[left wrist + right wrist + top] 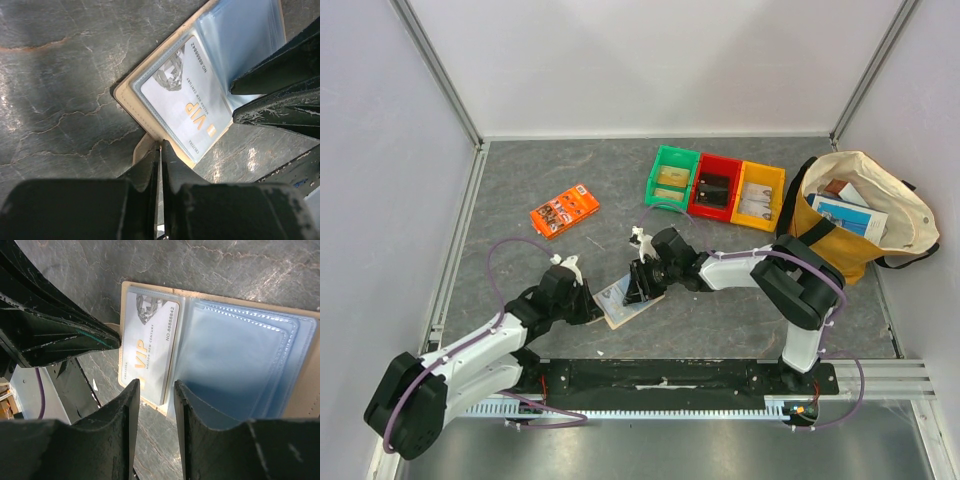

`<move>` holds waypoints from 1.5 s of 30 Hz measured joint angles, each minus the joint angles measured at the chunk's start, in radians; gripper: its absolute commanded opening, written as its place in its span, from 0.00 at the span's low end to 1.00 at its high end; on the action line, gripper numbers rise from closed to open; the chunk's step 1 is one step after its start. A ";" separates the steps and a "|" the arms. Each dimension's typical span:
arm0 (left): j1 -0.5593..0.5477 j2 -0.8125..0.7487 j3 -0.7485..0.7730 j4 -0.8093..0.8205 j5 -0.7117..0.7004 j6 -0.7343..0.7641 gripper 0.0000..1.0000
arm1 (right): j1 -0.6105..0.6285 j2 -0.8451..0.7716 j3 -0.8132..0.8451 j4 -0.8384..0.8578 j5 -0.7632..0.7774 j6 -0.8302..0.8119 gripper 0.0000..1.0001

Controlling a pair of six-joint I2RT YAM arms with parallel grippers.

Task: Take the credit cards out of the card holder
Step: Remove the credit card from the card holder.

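- Card holder (pixel 623 302), a beige folding wallet with clear blue sleeves inside, lies open and flat on the grey stone-patterned table (pixel 590 165), between the two arms.
- Left claw (pixel 161 150): jaws closed to a sliver on the holder's small beige tab, pinning that corner down.
- Right claw (pixel 156 390): jaws a narrow gap apart, gripping nothing I can make out. It sits over the near short end of the one visible credit card (pixel 147 342), whitish plastic with gold "VIP" lettering. Cannot tell whether the tips touch it.
- Key relation: the card's long axis runs straight away from the right claw, short end toward it. Right claw is the nearer for the pull.
- Room: the left claw's fingers sit just beside the card's long edge, so sideways room looks tight. Drawing back toward the right arm looks free.
- Orange flat packet (pixel 564 210) and three coloured plastic bins (pixel 715 188) lie well apart, further back.
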State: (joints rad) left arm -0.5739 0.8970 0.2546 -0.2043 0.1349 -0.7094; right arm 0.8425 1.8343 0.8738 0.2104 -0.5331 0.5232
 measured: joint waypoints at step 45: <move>-0.001 0.172 0.079 0.097 -0.009 -0.001 0.07 | 0.002 0.027 0.080 -0.084 0.076 -0.014 0.37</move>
State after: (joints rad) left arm -0.5747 1.0687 0.3336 -0.1078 0.1257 -0.7105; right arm 0.8440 1.8618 0.9543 0.1261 -0.4572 0.5087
